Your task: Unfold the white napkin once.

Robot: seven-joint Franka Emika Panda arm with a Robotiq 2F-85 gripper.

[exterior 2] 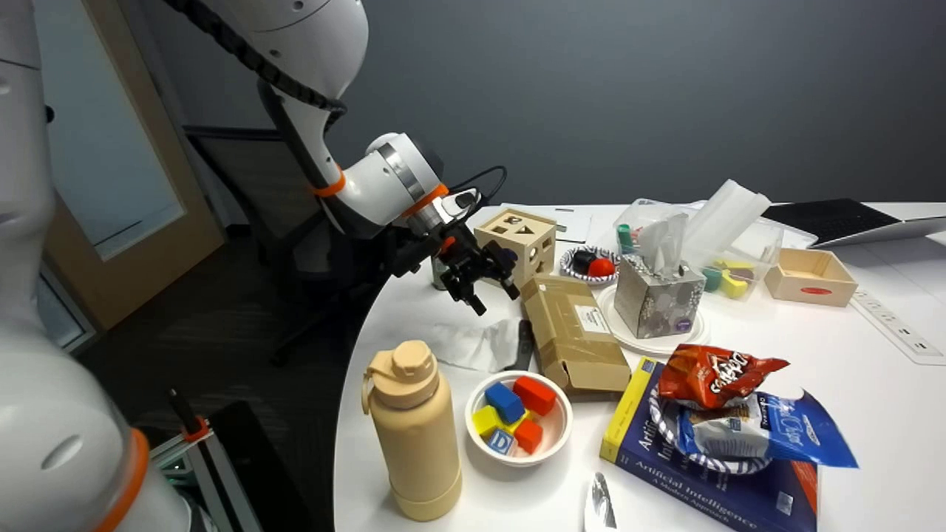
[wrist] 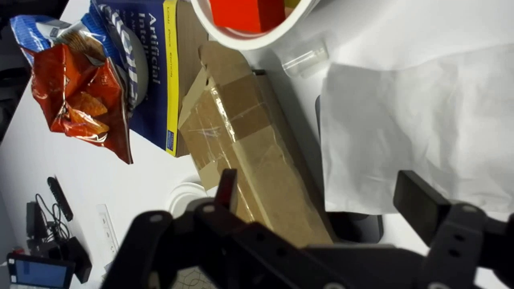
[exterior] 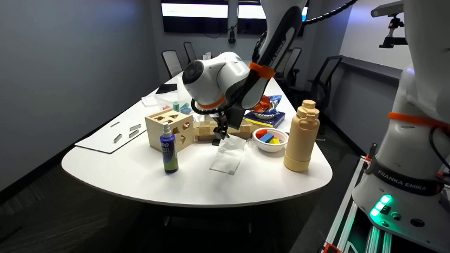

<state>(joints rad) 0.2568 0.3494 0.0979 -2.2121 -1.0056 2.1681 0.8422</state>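
Black two-fingered pincer (wrist: 321, 193) is hanging closest in the wrist view, its fingers (wrist: 419, 204) standing wide apart over a white worktop (exterior: 197, 189). Below, a thin, creased white napkin (exterior: 227, 156) is lying with one end overlapping a flat black object (exterior 2: 524, 347). In an exterior view, a blue-and-green cylindrical spray bottle (exterior: 169, 151) is standing at the napkin's nine o'clock, a brown cardboard box (exterior: 204, 133) is lying at twelve and a round white bowl (exterior: 269, 147) of coloured blocks (exterior: 267, 137) is sitting at two.

Passable btwn spray btl (exterior: 170, 151) & napkin (exterior: 227, 156); cardbd box (exterior: 242, 132) blocks one end, bowl (exterior: 270, 147) opp side.
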